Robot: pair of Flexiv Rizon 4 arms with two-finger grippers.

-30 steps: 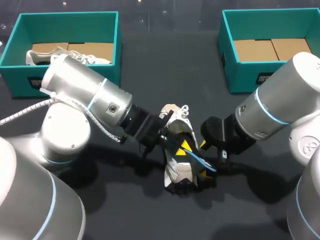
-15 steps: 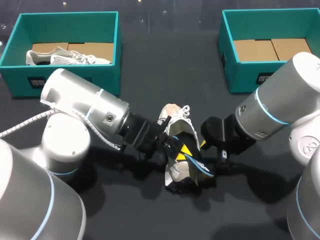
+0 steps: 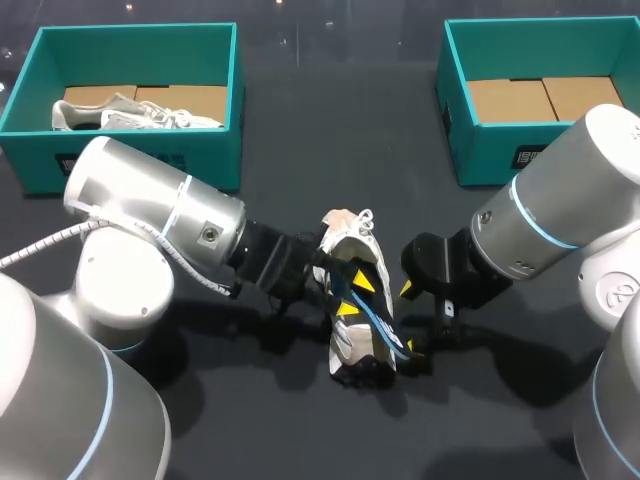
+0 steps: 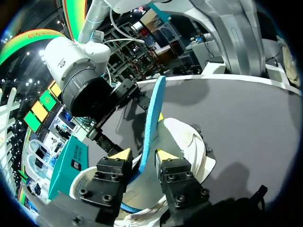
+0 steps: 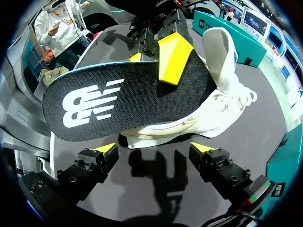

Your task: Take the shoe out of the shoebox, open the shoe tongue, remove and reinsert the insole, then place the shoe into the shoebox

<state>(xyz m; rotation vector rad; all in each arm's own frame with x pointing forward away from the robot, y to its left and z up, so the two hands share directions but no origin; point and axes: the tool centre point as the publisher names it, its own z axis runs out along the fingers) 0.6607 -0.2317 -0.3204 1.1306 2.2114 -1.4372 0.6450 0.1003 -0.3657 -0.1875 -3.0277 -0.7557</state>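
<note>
We have the white shoe (image 3: 352,262) out on the dark table (image 3: 330,140), roughly midway between our two arms and well apart from both boxes. Our left gripper (image 3: 355,296) comes in from the left and pinches the insole (image 4: 152,118) edge-on, one yellow-tipped finger on each face. The insole shows a blue underside and a black top face with white print. It rises out of the shoe's opening and lies slanted over the upper, but we cannot tell whether its lower end sits inside the shoe. Our right gripper (image 5: 154,149) hovers just beside the shoe on its right, fingers spread wide and holding nothing. From its wrist view the insole and the shoe lie ahead of it, with the left gripper's fingers (image 5: 174,52) clamped at the insole's far end. The left teal shoebox (image 3: 215,40) stands at the far left of the table with a second pale shoe (image 3: 130,112) lying in it on brown cardboard. The right teal shoebox (image 3: 455,110) stands at the far right, holding only brown cardboard (image 3: 545,98).
</note>
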